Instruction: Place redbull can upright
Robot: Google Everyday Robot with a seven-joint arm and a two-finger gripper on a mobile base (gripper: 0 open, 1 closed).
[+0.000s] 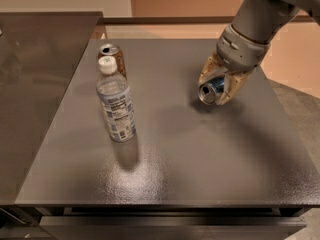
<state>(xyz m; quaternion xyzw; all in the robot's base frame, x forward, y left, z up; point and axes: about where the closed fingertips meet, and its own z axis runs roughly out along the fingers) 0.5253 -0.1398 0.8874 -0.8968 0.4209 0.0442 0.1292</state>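
The redbull can (211, 89) is blue and silver and lies tilted on its side, its silver top facing the camera. It sits between the tan fingers (232, 90) of my gripper (215, 88), at the right of the dark table (170, 154). The gripper is shut on the can and holds it a little above the table surface, with a shadow beneath it. The grey arm comes down from the upper right.
A clear water bottle (116, 104) with a white cap stands upright at the left of the table. A brown can (112, 56) stands just behind it. A second dark surface (35, 74) adjoins on the left.
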